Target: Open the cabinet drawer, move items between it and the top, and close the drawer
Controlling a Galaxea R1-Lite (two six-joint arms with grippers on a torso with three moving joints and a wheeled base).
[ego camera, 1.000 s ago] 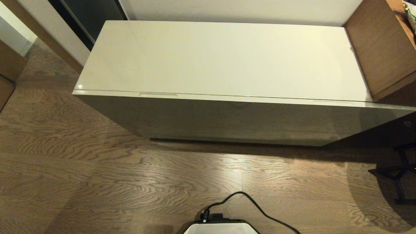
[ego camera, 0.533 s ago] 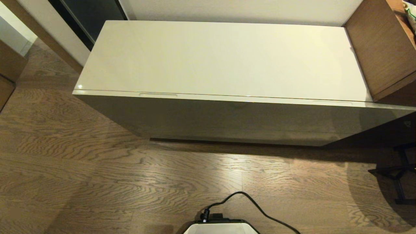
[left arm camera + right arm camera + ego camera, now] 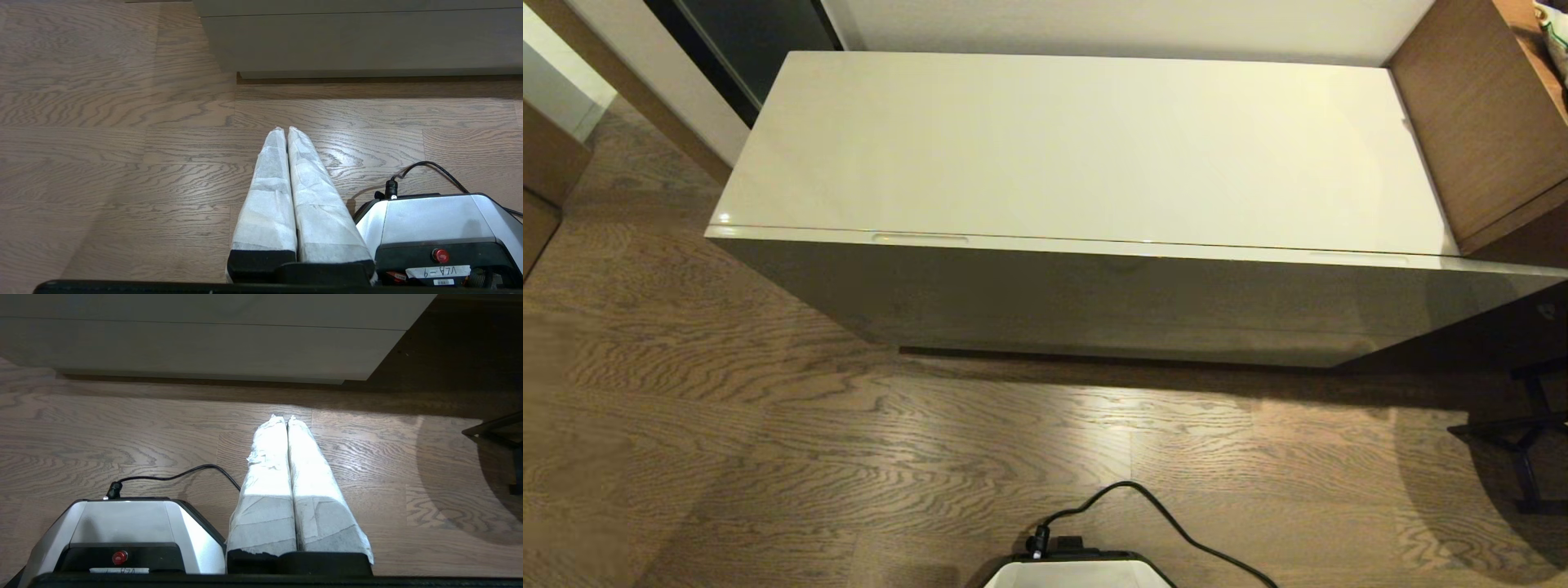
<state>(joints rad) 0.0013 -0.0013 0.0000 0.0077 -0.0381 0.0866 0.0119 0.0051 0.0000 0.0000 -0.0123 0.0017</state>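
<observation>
Your left end effector [image 3: 287, 130] and right end effector [image 3: 287, 417] both hang low over the wood-grain floor [image 3: 768, 425], white-wrapped fingers pressed together, holding nothing. Far ahead, the cabinet drawer [image 3: 1094, 282] sits closed under the glossy cream top [image 3: 1078, 147]; slim handle slots.

Brown unit [image 3: 1470, 122] walls cabinet top's [image 3: 1078, 147] right end.

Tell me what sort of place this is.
Probably a hotel room or bedroom. A long glossy cream cabinet with a closed handle-slot drawer stands against the wall on wood-grain floor, beside a brown wooden unit. Both grippers, left and right, hang shut above the floor.
</observation>
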